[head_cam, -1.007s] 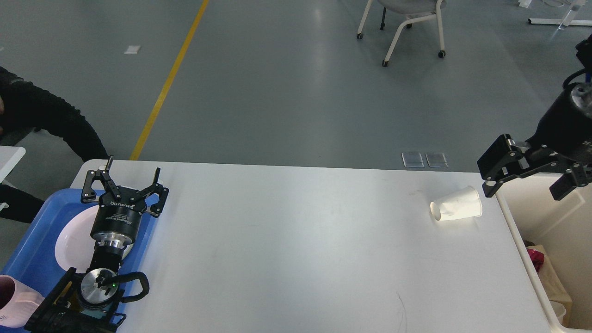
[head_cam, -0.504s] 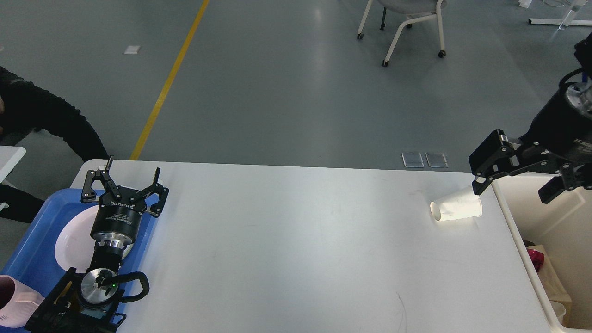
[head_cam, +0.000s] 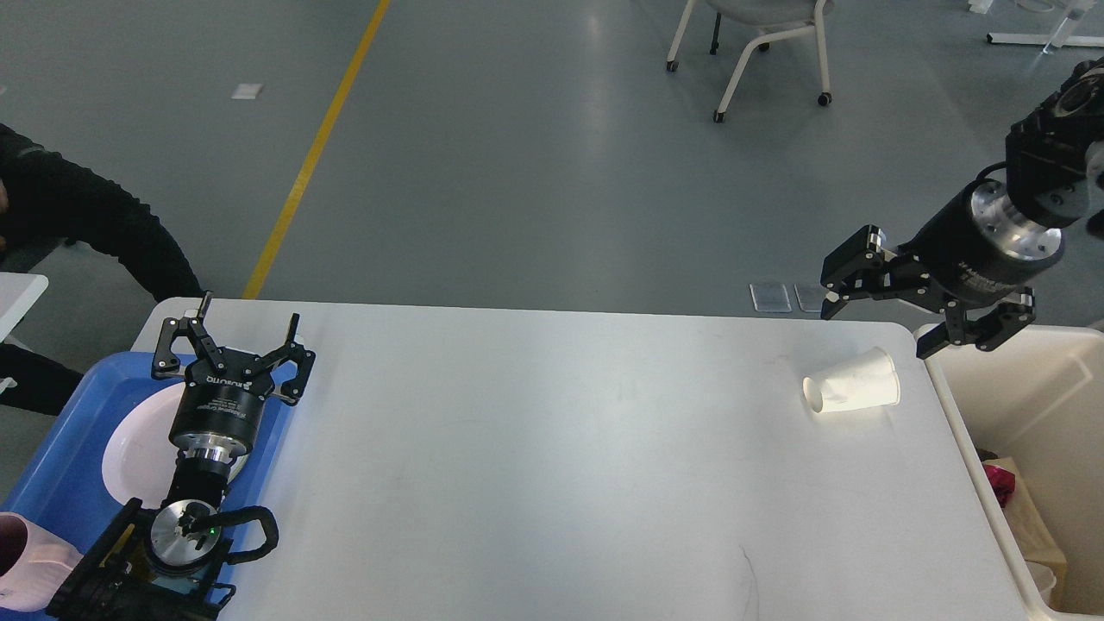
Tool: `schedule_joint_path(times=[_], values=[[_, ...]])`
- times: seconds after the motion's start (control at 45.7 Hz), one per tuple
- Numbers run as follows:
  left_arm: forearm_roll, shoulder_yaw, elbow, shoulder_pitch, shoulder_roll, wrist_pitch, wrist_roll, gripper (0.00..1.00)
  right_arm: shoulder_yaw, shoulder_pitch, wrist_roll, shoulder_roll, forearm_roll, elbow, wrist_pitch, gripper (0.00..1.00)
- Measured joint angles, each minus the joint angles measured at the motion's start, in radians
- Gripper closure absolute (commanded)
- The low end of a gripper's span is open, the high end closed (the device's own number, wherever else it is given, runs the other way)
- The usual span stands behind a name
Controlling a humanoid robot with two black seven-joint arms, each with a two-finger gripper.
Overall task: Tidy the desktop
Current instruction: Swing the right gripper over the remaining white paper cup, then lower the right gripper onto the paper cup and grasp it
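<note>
One paper cup (head_cam: 852, 384) lies tipped at the right of the desktop (head_cam: 552, 466), beside the bin (head_cam: 1035, 414). I hold my right gripper (head_cam: 875, 319) above it, fingers wide, ready to grasp. My left gripper (head_cam: 231, 341) hangs spread over the blue tray (head_cam: 60, 448), lower left.

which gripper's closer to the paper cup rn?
Right. The right gripper hovers open just above and behind the tipped paper cup, near the desktop far right corner. The left gripper is open at the far left, over the blue tray.
</note>
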Motion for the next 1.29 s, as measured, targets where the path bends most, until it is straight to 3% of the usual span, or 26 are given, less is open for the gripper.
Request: schedule_joint_path(times=[0.241,0.416,0.657,0.898,1.292], values=[[0.0,0.0,0.0,0.0,0.0,0.0,-0.001,0.04,0.144,-0.375,-0.001,-0.011,0.192,-0.304,-0.197,0.0],[0.0,0.0,0.0,0.0,0.0,0.0,-0.001,0.04,0.332,-0.655,-0.002,0.022,0.22,-0.592,-0.22,0.0],[0.0,0.0,0.0,0.0,0.0,0.0,-0.001,0.04,0.428,-0.928,0.0,0.197,0.213,-0.976,-0.234,0.0],[0.0,0.0,0.0,0.0,0.0,0.0,-0.001,0.04,0.431,-1.004,0.002,0.276,0.209,-1.037,-0.319,0.0],[0.0,0.0,0.0,0.0,0.0,0.0,-0.001,0.04,0.489,-1.045,0.007,0.305,0.212,-1.041,-0.399,0.0]])
